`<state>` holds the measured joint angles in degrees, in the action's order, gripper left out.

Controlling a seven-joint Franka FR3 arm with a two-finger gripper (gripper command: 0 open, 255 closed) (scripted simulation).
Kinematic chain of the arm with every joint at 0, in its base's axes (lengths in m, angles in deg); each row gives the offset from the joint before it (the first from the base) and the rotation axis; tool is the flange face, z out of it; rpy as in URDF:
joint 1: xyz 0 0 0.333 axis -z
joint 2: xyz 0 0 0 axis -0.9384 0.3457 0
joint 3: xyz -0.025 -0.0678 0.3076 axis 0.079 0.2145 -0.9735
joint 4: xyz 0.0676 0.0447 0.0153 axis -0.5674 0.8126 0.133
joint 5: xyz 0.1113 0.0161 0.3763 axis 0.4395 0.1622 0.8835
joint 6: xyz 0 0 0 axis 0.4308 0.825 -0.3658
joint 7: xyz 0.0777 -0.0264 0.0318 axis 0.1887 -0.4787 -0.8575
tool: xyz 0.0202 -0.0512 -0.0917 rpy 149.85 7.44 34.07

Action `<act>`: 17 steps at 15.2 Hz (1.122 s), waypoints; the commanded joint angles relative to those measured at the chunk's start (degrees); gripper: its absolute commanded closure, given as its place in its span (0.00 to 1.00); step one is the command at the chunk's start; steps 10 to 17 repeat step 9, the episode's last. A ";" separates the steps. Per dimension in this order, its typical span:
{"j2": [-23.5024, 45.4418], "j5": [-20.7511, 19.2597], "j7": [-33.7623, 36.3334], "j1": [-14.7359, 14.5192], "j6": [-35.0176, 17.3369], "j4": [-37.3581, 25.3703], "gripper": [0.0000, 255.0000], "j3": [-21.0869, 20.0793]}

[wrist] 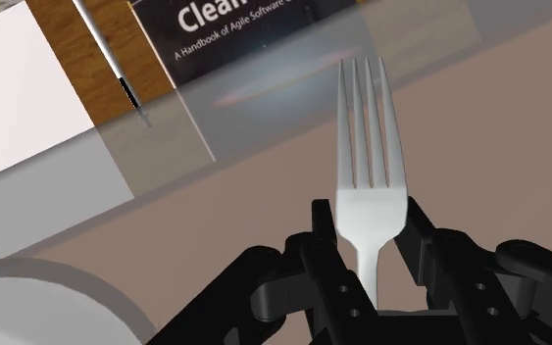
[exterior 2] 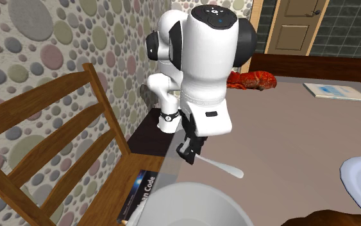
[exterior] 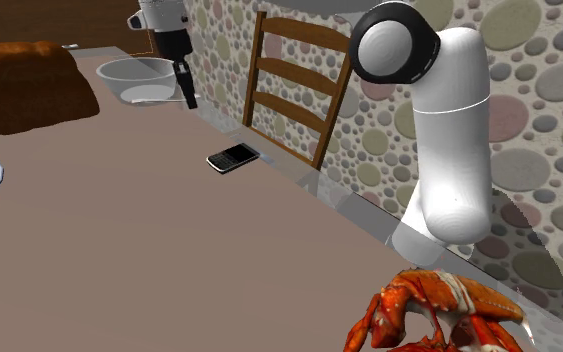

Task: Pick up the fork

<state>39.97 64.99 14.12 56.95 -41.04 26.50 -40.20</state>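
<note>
In the middle of the wrist view, the silvery fork [wrist: 367, 186] points its tines away from the gripper [wrist: 370, 216], toward the Clean Code book [wrist: 234, 24] on the wooden chair seat. It looks light, stiff and smooth, so it is probably slippery. The narrow neck behind the tines is the sensible place to hold it. The fingers are partly open around that neck and do not pinch it. Lower centre in the second exterior view, the fork juts out just above the brown table [exterior 2: 301, 141].
</note>
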 commanded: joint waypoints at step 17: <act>4.18 -0.32 -0.18 -0.54 9.25 -13.43 1.00 0.07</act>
